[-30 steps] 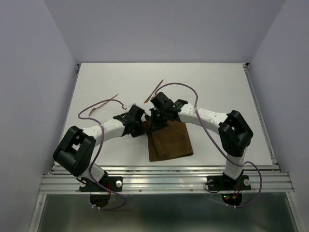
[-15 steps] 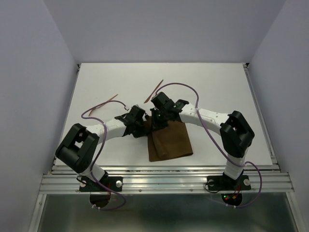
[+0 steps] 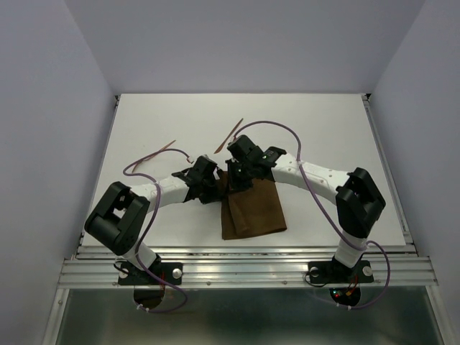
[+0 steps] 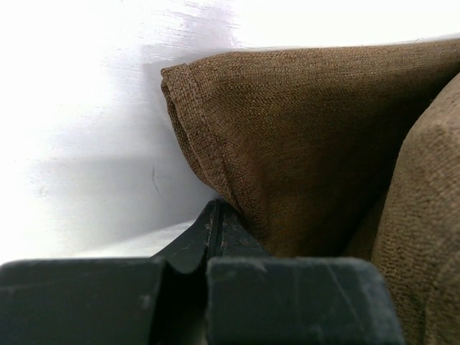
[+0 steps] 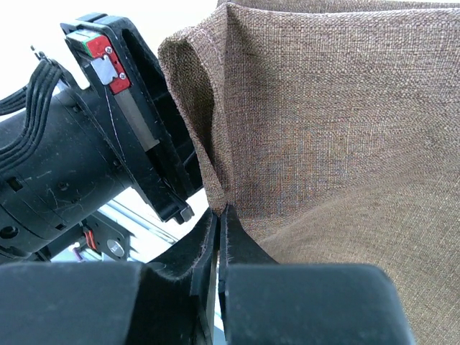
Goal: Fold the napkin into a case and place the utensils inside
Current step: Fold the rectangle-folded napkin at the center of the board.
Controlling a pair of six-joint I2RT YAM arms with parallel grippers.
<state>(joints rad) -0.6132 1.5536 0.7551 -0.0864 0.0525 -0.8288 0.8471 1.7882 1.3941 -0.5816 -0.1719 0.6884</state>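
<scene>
The dark brown napkin lies folded on the white table at front centre. Its far left corner is raised. My right gripper is shut on that raised fold; in the right wrist view the cloth rises straight out of the closed jaws. My left gripper is shut, with its tip against the napkin's left edge; no cloth shows between its jaws. Two thin reddish-brown utensils lie on the table, one at the far left and one behind the grippers.
The left gripper's black body sits close beside the right gripper's grip point. Purple cables loop over both arms. White walls enclose the table; a metal rail runs along the near edge.
My left gripper has edged right, up against the napkin's left edge. My right gripper stays shut on the raised corner, shifted slightly.
</scene>
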